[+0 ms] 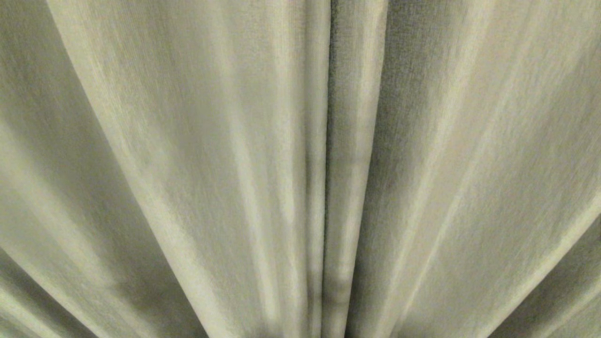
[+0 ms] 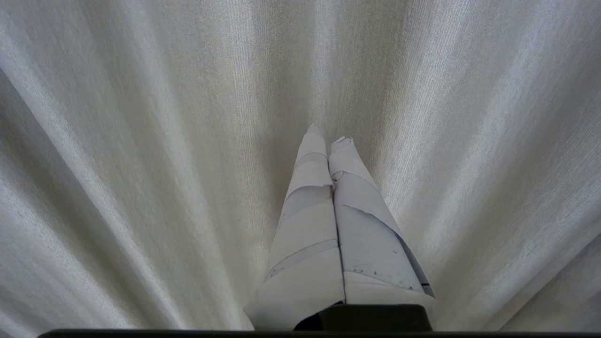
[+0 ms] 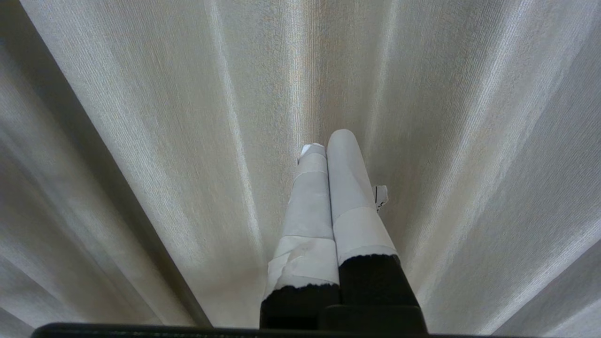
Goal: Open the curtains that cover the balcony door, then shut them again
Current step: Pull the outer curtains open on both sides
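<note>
Head view: the curtains are filling the whole frame — pleated cream fabric, two panel edges meeting at a dark vertical seam near the centre.
Left gripper: its tape-wrapped fingers are pressing together, holding nothing, and pointing at the curtains just ahead.
Right gripper: its taped fingers are likewise lying flush — nothing between them — facing the same pleats.
Balcony door: hidden behind the drawn cloth.

Only white tape here, layered, scuffed and speckled, ragged along its lower edge (likewise in the right wrist view, plus a small white tag with a dark mark, sticking out just beside it).
</note>
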Controlling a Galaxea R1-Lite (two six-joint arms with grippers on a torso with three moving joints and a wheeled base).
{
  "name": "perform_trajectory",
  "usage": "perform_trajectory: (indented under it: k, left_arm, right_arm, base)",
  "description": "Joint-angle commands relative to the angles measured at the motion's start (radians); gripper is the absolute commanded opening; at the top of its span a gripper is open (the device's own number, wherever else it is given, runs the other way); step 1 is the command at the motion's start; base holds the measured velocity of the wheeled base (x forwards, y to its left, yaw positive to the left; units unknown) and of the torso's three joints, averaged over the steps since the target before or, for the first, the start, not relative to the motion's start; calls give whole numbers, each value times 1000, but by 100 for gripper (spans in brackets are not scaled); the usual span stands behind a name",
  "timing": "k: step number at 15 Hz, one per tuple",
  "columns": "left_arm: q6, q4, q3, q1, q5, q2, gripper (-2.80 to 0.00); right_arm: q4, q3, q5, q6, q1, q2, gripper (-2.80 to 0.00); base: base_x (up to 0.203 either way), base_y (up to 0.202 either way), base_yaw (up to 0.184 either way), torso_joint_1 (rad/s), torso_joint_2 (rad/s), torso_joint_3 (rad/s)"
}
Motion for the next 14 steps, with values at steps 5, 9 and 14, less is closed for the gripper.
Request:
perform_trajectory:
  k: [5, 9, 14]
  left_arm:
    - [4, 1, 0, 0, 0, 0, -280]
    - [2, 1, 0, 0, 0, 0, -280]
    - [32, -1, 0, -1, -9, 0, -280]
  right_arm:
    - [0, 0, 0, 0, 0, 0, -280]
    - [0, 0, 0, 0, 0, 0, -280]
    - [0, 0, 0, 0, 2, 0, -280]
  base:
    - [0, 0, 0, 0, 0, 0]
    - [0, 0, 0, 0, 0, 0]
    - [0, 0, 0, 0, 0, 0]
